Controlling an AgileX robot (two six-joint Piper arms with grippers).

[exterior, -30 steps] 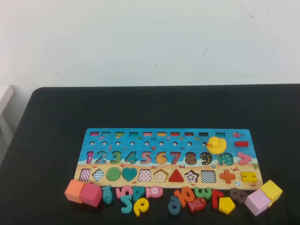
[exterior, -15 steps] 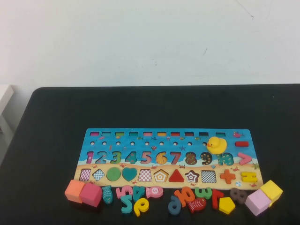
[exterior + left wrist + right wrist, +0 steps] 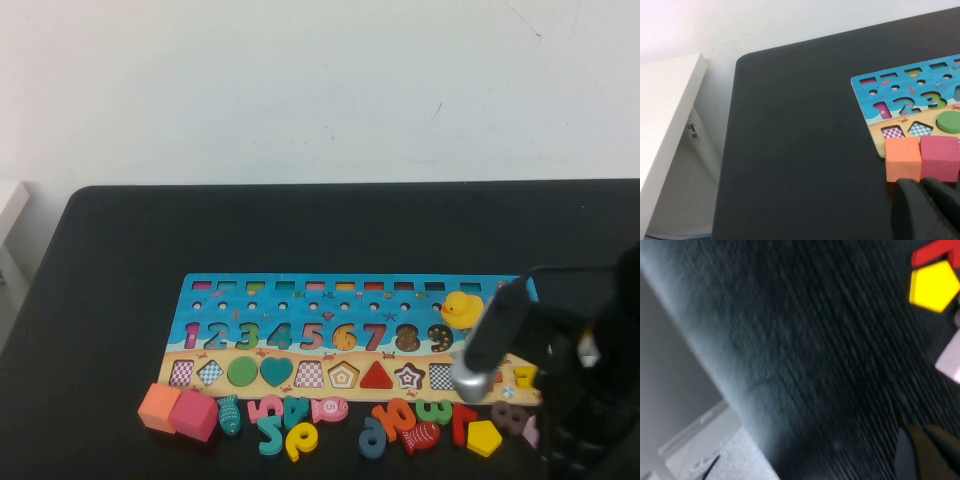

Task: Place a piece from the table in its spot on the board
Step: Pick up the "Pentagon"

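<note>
board (image 3: 300, 335): 1 | duck (image 3: 461, 308): 1 | left cubes: orange cube (image 3: 158, 407), pink cube (image 3: 195, 415) | right hand (image 3: 927, 452) over counter (image 3: 120, 270) edge, left hand (image 3: 925, 210) beside cubes, both grips unreadable | right arm (image 3: 560, 370) hides board's right end

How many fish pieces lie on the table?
3: teal fish by the pink cube, pink fish mid-row, red fish by the yellow pentagon. Right claw's arm, front-right, may hide more; left claw near orange cube.

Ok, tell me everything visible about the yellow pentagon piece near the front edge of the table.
The yellow pentagon piece is a flat, solid-coloured block, seemingly painted wood. It lies flat on the black table, in front of the board, off its slot. A red number piece lies right beside it, contact unclear. The right gripper hangs near it; the left gripper is by the orange cube.
</note>
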